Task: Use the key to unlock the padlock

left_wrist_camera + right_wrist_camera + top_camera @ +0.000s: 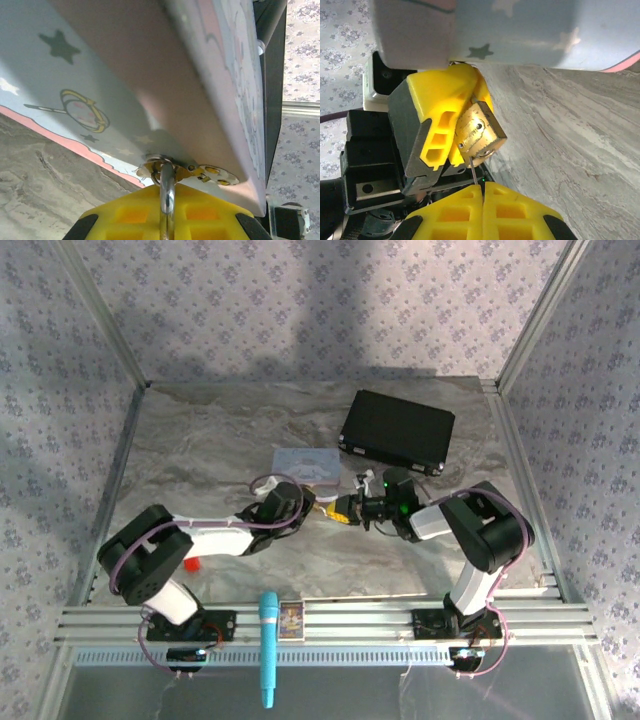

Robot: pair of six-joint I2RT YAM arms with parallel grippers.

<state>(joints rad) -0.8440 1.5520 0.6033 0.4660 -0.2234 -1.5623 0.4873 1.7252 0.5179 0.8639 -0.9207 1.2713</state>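
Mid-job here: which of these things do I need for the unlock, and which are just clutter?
Job: padlock, held in left tool; thin key, pinched in right tool; lavender tin it hangs on.
Lying about: black case, red block, teal tube, small card.

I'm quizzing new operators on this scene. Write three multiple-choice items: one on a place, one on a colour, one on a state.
1. The black case lies: A) at the near rail B) far side, right of centre C) under the arms
2. The padlock is: A) brass-gold B) red C) black
3. The left pincer is: A) wide open B) empty but shut C) shut on the padlock
Answers: B, it sits beyond the tin; A, its brass body shows; C, yellow fingers clamp its shackle.
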